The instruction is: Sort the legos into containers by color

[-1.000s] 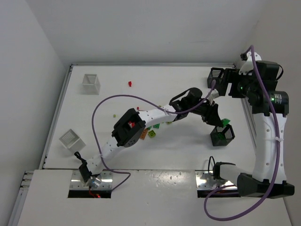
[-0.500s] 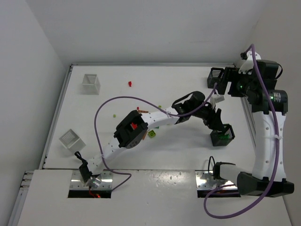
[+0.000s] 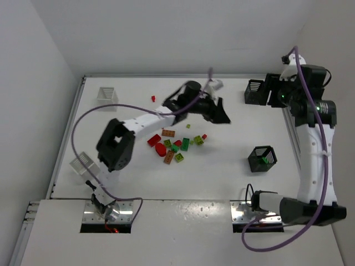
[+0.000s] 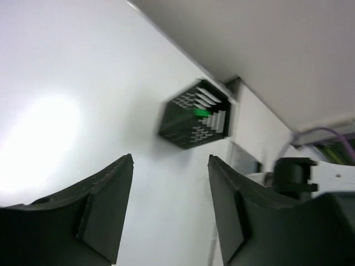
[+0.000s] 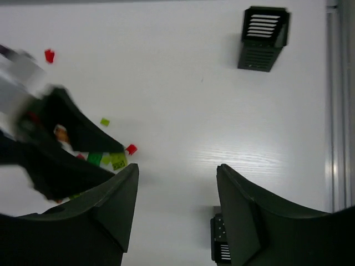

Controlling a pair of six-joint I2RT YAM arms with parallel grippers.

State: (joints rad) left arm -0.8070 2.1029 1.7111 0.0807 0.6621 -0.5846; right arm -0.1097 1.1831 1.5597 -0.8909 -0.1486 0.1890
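- left tool (image 4: 170, 172) released, jaws apart, nothing between them;
- right tool (image 5: 177, 174) also released and empty, high over the counter (image 3: 222, 180);
- legos (image 3: 175, 145) clumped mid-counter; one red brick (image 3: 153, 98) lies apart;
- something green sits in the near black basket (image 3: 262, 159)

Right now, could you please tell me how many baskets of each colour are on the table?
Black baskets: 2 (far right, near right)
White baskets: 2 (far left, near left)
Total: 4
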